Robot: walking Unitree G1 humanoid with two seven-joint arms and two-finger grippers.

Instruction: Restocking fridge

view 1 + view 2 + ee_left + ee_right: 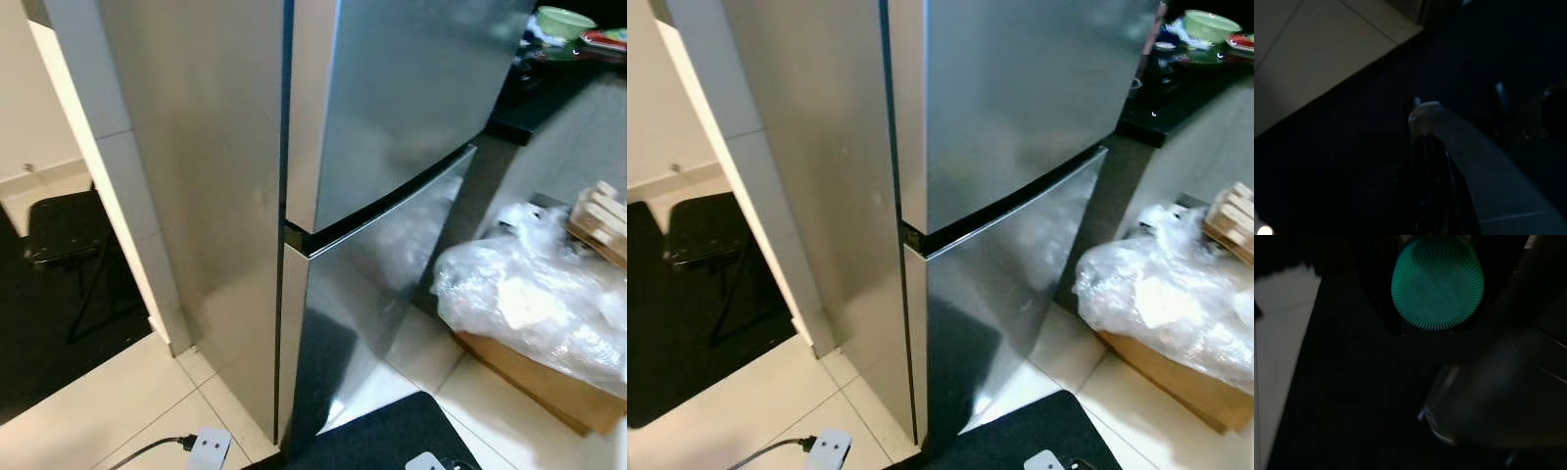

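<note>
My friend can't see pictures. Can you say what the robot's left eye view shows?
A tall silver fridge with both doors shut stands on pale floor tiles. To its right a crinkly clear plastic bag lies on a cardboard box; to its left is a black chair.

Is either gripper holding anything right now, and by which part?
The right wrist view shows a green ribbed cap close up, likely a bottle's; the hold itself is too dark to confirm. Left: cannot tell.

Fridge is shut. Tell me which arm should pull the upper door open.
Left, probably. The fridge has both doors closed. A green ribbed cap sits close before the right wrist camera, so that arm seems loaded. The left gripper hangs over the dark mat with nothing seen in it.
</note>
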